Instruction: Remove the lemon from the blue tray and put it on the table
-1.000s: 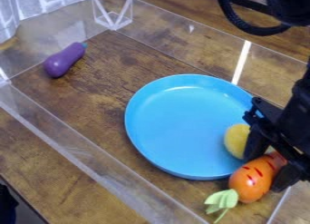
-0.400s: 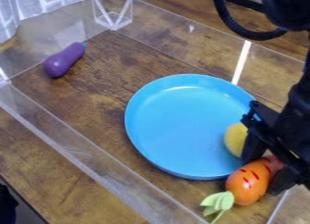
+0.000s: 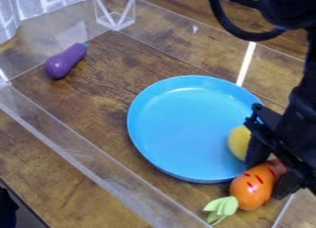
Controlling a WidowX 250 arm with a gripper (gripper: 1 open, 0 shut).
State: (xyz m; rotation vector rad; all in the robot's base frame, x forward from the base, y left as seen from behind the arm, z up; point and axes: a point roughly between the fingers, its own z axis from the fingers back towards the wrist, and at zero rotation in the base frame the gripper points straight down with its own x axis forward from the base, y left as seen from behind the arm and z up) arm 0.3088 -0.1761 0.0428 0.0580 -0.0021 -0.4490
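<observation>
Dark wooden table (image 3: 148, 56) carries your blue tray (image 3: 186, 126); at its right rim sits the smooth yellow lemon (image 3: 239, 141), half hidden by your gripper (image 3: 257, 144).

An orange carrot (image 3: 253, 185) with green leaves lies between the fingers (image 3: 258, 144). A purple eggplant (image 3: 66, 60) lies well apart, far to their upper left.
</observation>
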